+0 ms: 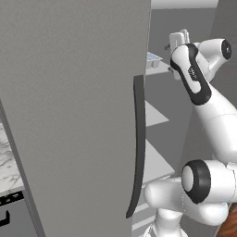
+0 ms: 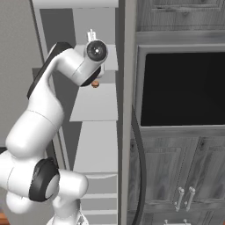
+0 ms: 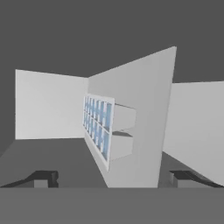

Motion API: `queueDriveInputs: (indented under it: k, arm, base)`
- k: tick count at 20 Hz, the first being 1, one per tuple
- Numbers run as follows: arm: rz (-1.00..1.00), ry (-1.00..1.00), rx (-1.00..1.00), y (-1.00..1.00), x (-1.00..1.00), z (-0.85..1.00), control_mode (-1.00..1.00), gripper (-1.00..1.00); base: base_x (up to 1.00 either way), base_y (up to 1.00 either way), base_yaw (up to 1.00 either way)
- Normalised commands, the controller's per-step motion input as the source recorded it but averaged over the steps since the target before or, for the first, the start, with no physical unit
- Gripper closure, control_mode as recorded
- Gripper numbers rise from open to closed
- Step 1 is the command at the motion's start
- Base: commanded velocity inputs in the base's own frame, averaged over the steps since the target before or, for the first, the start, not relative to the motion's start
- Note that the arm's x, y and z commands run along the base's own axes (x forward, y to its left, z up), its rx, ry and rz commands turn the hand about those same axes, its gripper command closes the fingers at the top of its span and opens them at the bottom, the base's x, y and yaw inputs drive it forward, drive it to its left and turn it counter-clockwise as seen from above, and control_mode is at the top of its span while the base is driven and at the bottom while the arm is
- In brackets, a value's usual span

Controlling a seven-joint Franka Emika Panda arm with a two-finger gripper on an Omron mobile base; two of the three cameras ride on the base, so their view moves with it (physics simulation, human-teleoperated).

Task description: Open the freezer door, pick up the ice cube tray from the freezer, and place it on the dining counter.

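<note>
The freezer door (image 1: pixel 74 115), a plain grey panel with a long dark curved handle (image 1: pixel 138 148), stands swung open on the left. My arm (image 1: pixel 203 92) reaches past it into the freezer compartment. The ice cube tray (image 3: pixel 98 124), pale blue with a whitish rim and two rows of cells, lies on a white shelf (image 3: pixel 140 109) straight ahead of my gripper (image 3: pixel 114 178). The gripper is open, its fingertips (image 3: pixel 43 178) wide apart, and stops short of the tray with nothing between them. The tray's corner (image 1: pixel 153 58) peeks past the door edge. The dining counter is out of view.
White freezer shelves (image 2: pixel 94 103) are stacked below the arm, and a small orange-brown item (image 2: pixel 95 84) sits on one. The second grey door's edge (image 2: pixel 127 110) with a dark handle stands to the right, beside a black oven front (image 2: pixel 180 88) and wood cabinets. A small marble top (image 1: pixel 7 162) lies far left.
</note>
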Motion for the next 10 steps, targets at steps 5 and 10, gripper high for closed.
queueDriveInputs:
  k: [5, 10]
  arm:
    - [0.0, 0.03, -0.01, 0.0, 0.33, 0.0, -1.0, -1.0]
    - [0.0, 0.05, 0.0, 0.0, 0.32, 0.0, -1.0, -1.0]
  base:
    - [0.0, 0.0, 0.0]
    - [0.0, 0.0, 0.0]
